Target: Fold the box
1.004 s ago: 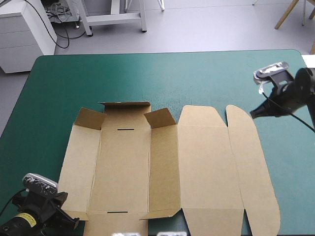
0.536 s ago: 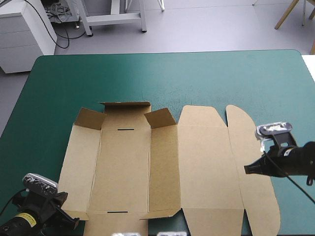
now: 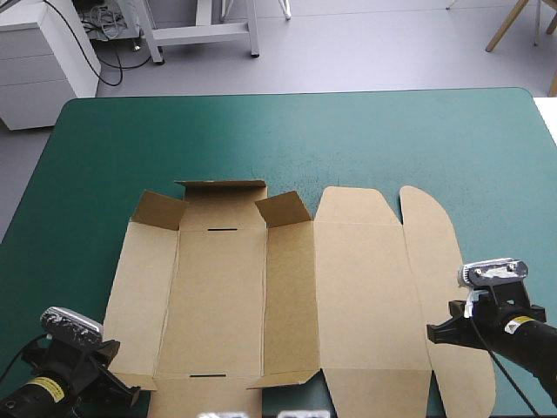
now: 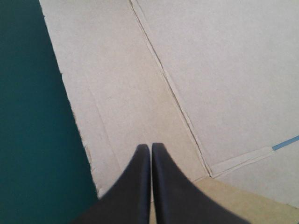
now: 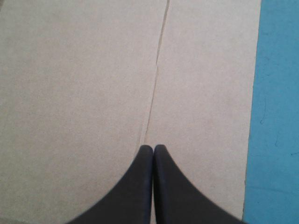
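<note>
The brown box [image 3: 348, 287] lies as a cut sheet, mostly flat, on the teal-green cover. At its far left end the two small corner flaps [image 3: 283, 209] and the short far wall [image 3: 222, 187] stand slightly raised. My left gripper [image 3: 130, 392] sits at the sheet's near left corner, fingers shut in one point [image 4: 150, 148] above the board [image 4: 210, 70] beside its edge. My right gripper [image 3: 432, 332] is shut over the rounded right flap, its tip [image 5: 153, 148] above the crease of the board [image 5: 70, 70].
The teal-green cover [image 3: 287, 139] stretches from the box to the table's far edge. A narrow strip of cover [image 5: 275, 116] runs beside the right flap's outer edge. The sheet's near edge reaches close to the table's front edge.
My right arm has swung from beyond the flap's far right corner toward the near side and now sits over the right flap. The left arm and the box have not moved.
</note>
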